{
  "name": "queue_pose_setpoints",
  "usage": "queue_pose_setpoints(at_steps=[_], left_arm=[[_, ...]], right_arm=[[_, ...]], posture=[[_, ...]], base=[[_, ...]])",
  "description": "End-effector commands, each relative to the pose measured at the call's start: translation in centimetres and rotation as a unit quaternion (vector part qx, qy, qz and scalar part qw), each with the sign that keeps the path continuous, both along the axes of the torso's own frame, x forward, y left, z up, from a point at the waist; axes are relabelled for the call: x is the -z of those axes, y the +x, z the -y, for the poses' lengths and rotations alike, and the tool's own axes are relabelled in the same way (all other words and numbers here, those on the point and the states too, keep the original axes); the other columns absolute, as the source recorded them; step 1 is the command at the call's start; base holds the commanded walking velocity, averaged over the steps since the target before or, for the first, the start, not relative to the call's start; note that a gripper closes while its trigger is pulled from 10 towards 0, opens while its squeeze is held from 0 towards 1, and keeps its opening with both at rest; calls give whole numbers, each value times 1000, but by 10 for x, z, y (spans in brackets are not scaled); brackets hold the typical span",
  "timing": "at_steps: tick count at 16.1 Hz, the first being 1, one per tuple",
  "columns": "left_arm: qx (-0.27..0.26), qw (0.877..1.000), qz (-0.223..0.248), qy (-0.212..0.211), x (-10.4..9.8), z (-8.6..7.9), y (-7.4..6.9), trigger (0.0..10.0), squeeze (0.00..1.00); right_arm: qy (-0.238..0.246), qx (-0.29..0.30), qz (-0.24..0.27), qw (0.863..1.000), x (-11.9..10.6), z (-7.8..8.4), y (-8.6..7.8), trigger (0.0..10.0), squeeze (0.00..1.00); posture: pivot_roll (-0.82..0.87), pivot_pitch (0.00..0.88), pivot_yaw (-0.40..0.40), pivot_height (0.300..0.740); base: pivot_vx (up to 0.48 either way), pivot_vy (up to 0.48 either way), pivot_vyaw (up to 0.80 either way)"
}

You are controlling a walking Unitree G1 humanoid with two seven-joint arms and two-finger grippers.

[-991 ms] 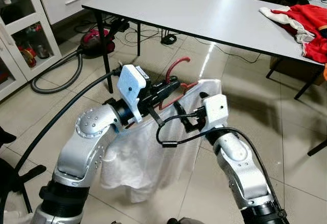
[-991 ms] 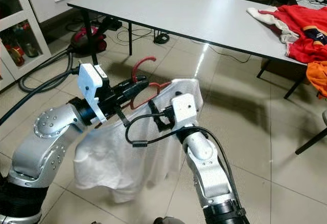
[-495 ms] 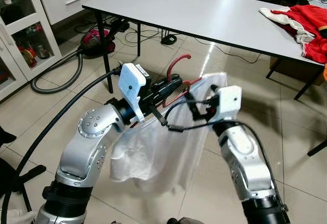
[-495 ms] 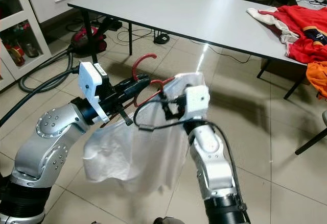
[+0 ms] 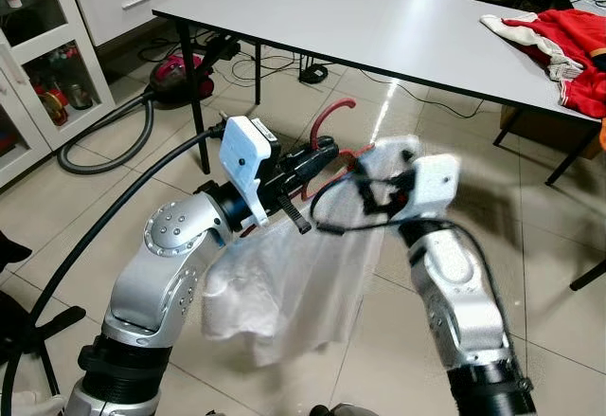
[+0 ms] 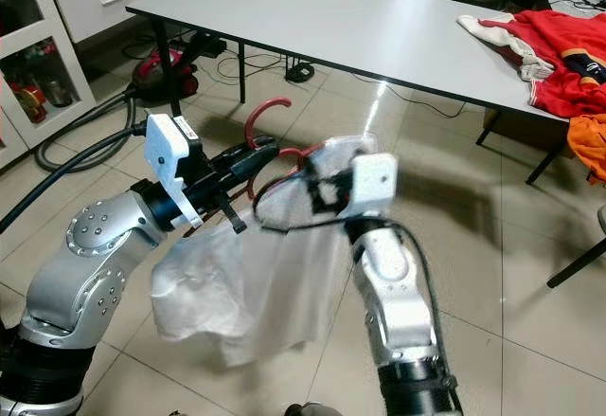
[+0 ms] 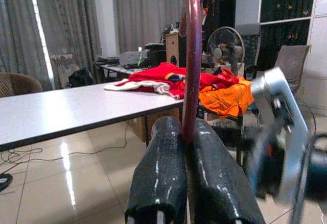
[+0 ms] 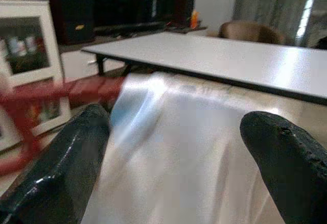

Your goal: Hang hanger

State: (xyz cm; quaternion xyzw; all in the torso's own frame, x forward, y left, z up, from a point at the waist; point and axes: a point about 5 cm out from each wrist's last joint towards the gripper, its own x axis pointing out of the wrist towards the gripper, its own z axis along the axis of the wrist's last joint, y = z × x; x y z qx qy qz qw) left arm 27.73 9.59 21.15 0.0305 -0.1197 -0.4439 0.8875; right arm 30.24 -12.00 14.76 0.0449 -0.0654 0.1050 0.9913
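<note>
Held in front of the white table (image 5: 379, 18), above the tiled floor (image 5: 530, 245): a red hanger (image 5: 327, 146) with a white garment (image 5: 284, 274) draped on it. Left gripper (image 7: 186, 127) closed tight on the neck of the hanger, both black fingers (image 7: 158, 173) pressed against the red stem just under the hook. Hook standing up from the fingers and curving over at its top, toward the table. Long axis of the hanger running across from the left gripper toward the right gripper (image 5: 379, 189), at a clear slant to the near edge of the table, only a short red piece visible outside the cloth. Garment hanging down from the hanger toward the floor, on the near side of the table, loose and wrinkled at its lower end.

Right gripper at the far shoulder of the garment, blurred in the head views. Fingers spread wide apart in the right wrist view, with the white cloth between them and not pinched. Red clothes (image 5: 559, 42) lying in a heap on the right end of the table, well apart from the hanger.
</note>
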Motion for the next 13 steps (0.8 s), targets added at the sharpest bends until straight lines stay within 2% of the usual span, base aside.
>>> queue_pose_setpoints(at_steps=[1,5,6,7,11,13], left_arm=[[13,1000,12,-1,-5,5,-3,10000,0],[10,1000,14,2,-5,4,-3,10000,0],[9,1000,14,2,-5,4,-3,10000,0],[8,1000,15,3,-5,3,-3,10000,0],[4,1000,11,5,-3,2,-3,10000,0],[3,1000,8,7,-2,2,-3,10000,0]], right_arm=[[5,11,-10,1000,2,4,5,10000,0],[2,-2,-19,1000,4,0,11,10000,0],[6,-3,-28,1000,6,0,12,3333,0],[19,-4,-43,999,10,-1,13,0,0],[16,-5,-52,999,13,-1,10,0,0],[-7,3,-46,999,14,2,2,0,0]], posture=[[3,24,-102,740],[13,18,-107,740],[15,18,-108,740],[17,19,-109,740],[13,24,-109,740],[5,31,-109,740]], base=[[0,0,0],[0,0,0],[0,0,0],[0,0,0],[0,0,0],[0,0,0]])
